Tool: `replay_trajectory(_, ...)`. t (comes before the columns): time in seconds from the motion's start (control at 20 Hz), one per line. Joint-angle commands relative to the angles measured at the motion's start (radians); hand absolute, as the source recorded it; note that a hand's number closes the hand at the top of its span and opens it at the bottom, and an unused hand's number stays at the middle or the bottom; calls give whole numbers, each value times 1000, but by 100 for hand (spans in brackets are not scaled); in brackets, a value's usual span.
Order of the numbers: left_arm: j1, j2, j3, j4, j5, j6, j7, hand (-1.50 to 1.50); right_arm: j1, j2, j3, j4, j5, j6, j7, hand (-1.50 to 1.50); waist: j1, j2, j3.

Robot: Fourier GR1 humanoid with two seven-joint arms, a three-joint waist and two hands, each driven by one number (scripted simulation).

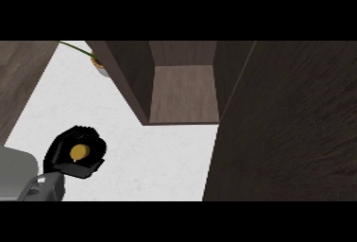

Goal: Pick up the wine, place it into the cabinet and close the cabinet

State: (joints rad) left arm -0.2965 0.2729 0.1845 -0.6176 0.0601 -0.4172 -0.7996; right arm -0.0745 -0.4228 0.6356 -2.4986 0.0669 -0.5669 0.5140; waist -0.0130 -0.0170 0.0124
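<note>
The left hand (57, 153) is curled round the wine (79, 151), and only the yellow top peeks out. They are above the white counter (146, 146), down and left of the open cabinet (132, 80), whose brown shelf (185, 94) is all that shows inside.

We only see one arm here, lower left. Left hand (57, 153): all black, chunky, rounded outline, ridged along upper edge, flat blocky thumb at bottom. Forearm (45, 188): mid grey, boxy, thin pale line along wrist end. Paler grey slab (14, 172) beside it, rounded corner, we can't tell if it's same arm.
</note>
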Motion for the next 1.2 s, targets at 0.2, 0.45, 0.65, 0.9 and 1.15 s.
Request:
replay_trajectory(0.2, 163, -190, -70, -181, 5, 89, 3, 150, 65, -42, 26, -174, 60, -28, 49, -150, 2, 3, -12)
replay_trajectory(0.45, 226, -181, -95, -341, 42, 37, 86, 150, 78, -68, 23, -187, 66, -36, 41, -150, 6, 4, -12)
replay_trajectory(0.65, 301, -254, -161, -521, 45, 83, 186, 150, 125, -53, 65, -149, 93, -60, -44, -150, 9, 7, -11)
replay_trajectory(0.9, 388, -271, -271, -709, 74, 122, 309, 150, 136, -82, 57, -182, 76, -51, -17, -150, 9, 10, -12)
replay_trajectory(1.15, 335, -272, -381, -799, 115, 287, 408, 150, 178, -116, 59, -216, 80, -53, -48, -150, -1, 11, -13)
